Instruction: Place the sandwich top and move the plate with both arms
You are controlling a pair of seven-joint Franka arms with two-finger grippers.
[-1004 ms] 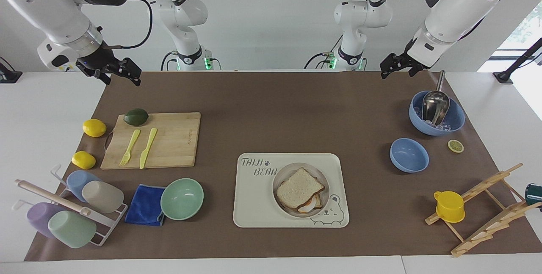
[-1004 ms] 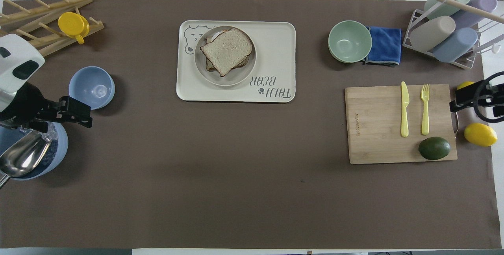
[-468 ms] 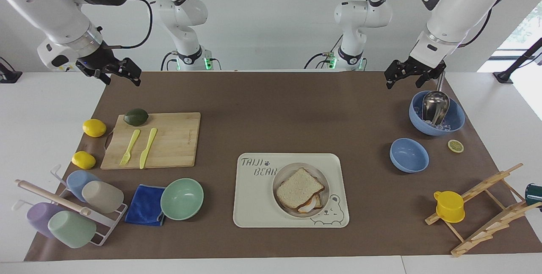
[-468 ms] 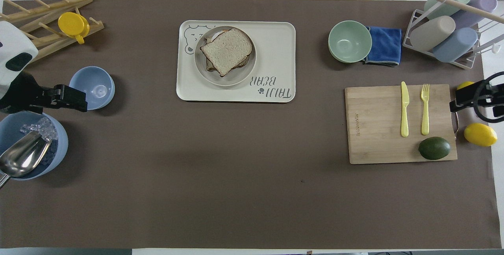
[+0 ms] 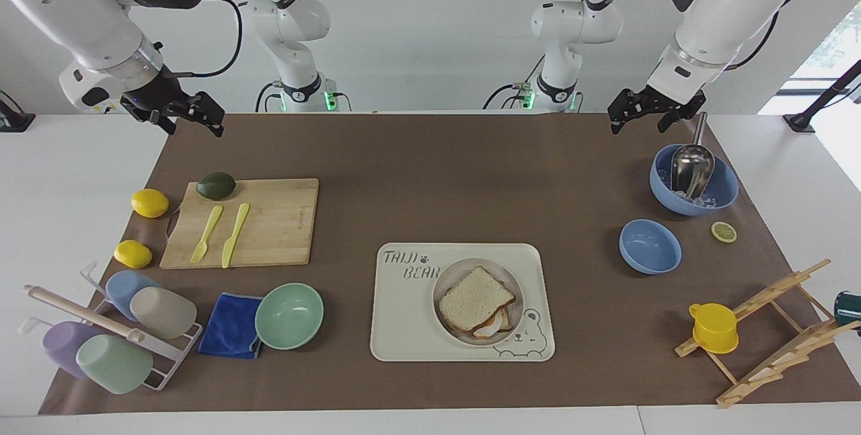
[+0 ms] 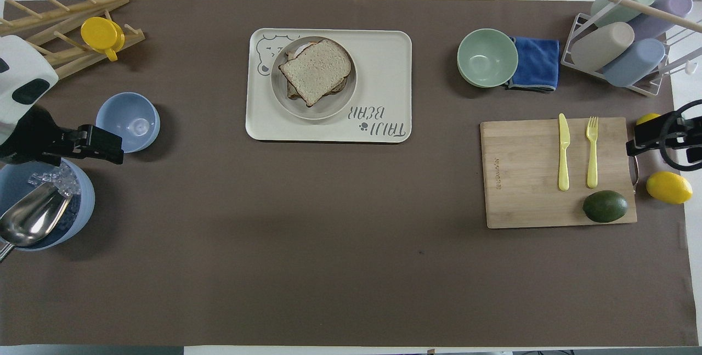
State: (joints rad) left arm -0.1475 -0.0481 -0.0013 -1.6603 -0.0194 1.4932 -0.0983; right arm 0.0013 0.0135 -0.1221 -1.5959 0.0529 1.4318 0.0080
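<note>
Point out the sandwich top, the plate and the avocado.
sandwich top (image 6: 316, 70), overhead view, middle of the slice
plate (image 6: 350, 93), overhead view, bare rim
avocado (image 5: 216, 185), facing view, middle of its skin

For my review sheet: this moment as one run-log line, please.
sandwich top: on plate, in bear tray | left gripper: raised by ice bowl | right gripper: raised, waiting

We see the sandwich top, a pale speckled slice with thin brown crust, lying flat and slightly askew on what looks like a darker egg-bearing slice. Both sit in the plate, small, round, cream-beige, raised-rimmed, resting level.
</note>
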